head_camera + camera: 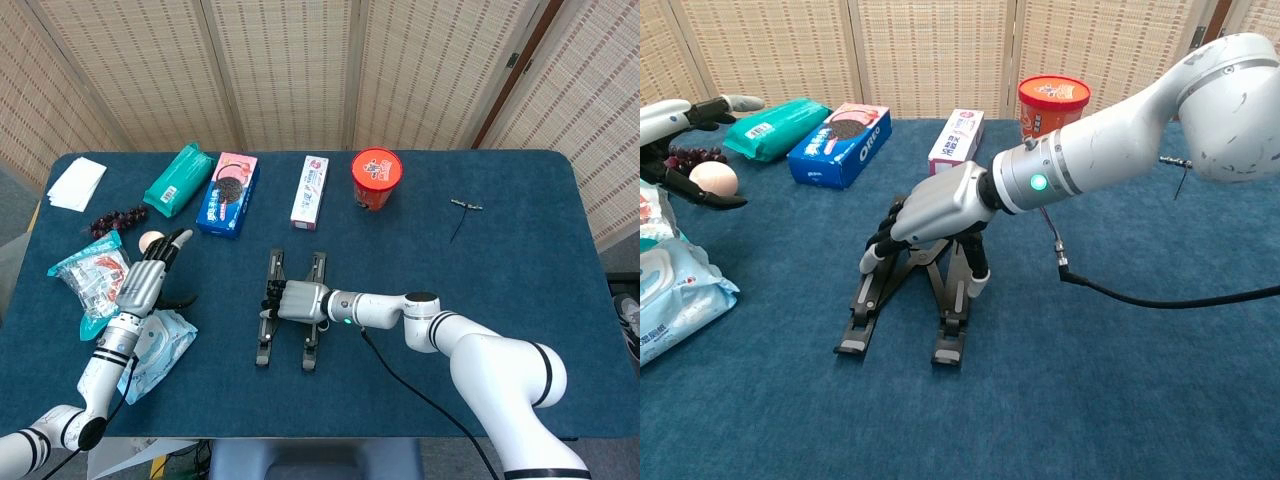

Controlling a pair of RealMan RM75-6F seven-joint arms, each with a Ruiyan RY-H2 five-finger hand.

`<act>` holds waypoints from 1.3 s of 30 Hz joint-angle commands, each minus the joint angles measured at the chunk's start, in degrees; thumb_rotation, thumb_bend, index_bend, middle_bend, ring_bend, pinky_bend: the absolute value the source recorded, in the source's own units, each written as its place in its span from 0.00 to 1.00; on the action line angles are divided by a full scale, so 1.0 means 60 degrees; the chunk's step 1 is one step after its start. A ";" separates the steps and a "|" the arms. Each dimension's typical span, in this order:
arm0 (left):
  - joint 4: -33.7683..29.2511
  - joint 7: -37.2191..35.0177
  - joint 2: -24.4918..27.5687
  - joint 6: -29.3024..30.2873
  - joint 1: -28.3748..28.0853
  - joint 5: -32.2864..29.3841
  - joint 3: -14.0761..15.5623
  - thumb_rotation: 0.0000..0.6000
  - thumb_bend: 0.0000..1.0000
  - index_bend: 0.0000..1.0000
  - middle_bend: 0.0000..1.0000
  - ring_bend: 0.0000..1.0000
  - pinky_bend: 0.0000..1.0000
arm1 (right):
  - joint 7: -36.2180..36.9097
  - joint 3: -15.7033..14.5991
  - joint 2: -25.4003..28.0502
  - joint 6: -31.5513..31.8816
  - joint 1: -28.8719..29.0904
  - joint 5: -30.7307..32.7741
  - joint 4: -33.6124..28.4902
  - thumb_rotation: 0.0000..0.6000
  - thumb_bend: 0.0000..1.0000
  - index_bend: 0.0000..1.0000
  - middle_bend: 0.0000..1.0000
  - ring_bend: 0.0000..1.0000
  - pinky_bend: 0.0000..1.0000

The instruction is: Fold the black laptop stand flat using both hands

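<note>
The black laptop stand [268,335] [865,318] stands unfolded near the table's middle, its two rails running front to back with crossed struts raised between them. My right hand [297,301] [935,208] grips its raised middle from above, fingers curled over the struts and the left rail. My left hand [148,277] [680,118] hovers open far to the left, fingers spread, well apart from the stand, over the snack packets.
Along the back lie a green packet [178,179], a blue Oreo box [228,193], a white toothpaste box [310,190] and a red cup [376,177]. Snack bags [92,278], an egg [712,178] and grapes [112,217] sit at left. A black cable [1120,296] trails right.
</note>
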 commanded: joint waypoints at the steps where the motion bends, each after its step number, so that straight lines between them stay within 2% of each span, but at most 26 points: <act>1: 0.0006 0.0009 -0.0004 -0.0007 0.0002 0.0006 0.0007 1.00 0.17 0.00 0.00 0.04 0.02 | 0.0028 0.0014 0.0015 0.0039 -0.0007 0.0060 -0.0018 1.00 0.11 0.00 0.28 0.00 0.00; 11: -0.0001 -0.0017 -0.0008 0.0050 0.0037 0.0053 0.0011 1.00 0.18 0.00 0.00 0.04 0.02 | -0.0064 0.0081 -0.0050 0.0111 -0.0049 0.0260 0.0005 1.00 0.14 0.00 0.43 0.00 0.00; 20: 0.0039 -0.0082 -0.0011 0.0039 0.0048 0.0077 0.0013 1.00 0.18 0.00 0.00 0.04 0.02 | -0.0036 0.0092 -0.0056 0.0229 -0.0087 0.0338 0.0052 1.00 0.14 0.00 0.45 0.00 0.00; 22: 0.0033 -0.0083 -0.0006 0.0048 0.0055 0.0090 0.0019 1.00 0.18 0.00 0.00 0.04 0.02 | -0.0012 0.0065 0.0003 0.0275 -0.0084 0.0319 -0.0019 1.00 0.14 0.00 0.41 0.00 0.00; 26: 0.0011 -0.0097 -0.0002 0.0033 0.0067 0.0084 0.0028 1.00 0.18 0.00 0.00 0.04 0.02 | 0.0036 0.0027 0.0175 0.0478 -0.0094 0.0267 -0.0206 1.00 0.14 0.00 0.20 0.00 0.00; 29: 0.0001 -0.0092 0.0000 0.0046 0.0074 0.0097 0.0031 1.00 0.18 0.00 0.00 0.04 0.02 | 0.0098 -0.0006 0.0301 0.0571 -0.0088 0.0236 -0.0353 1.00 0.14 0.00 0.11 0.00 0.00; 35: -0.0041 -0.0097 0.0013 0.0052 0.0076 0.0093 0.0011 1.00 0.18 0.00 0.00 0.04 0.02 | -0.0025 -0.0093 0.0311 0.0552 -0.0031 0.0121 -0.0352 1.00 0.11 0.00 0.01 0.00 0.00; 39: -0.0087 -0.0169 0.0055 0.0021 0.0090 0.0059 -0.0004 1.00 0.18 0.00 0.00 0.04 0.02 | 0.0034 -0.0133 0.0278 0.0444 0.0024 0.0113 -0.0360 1.00 0.09 0.00 0.00 0.00 0.00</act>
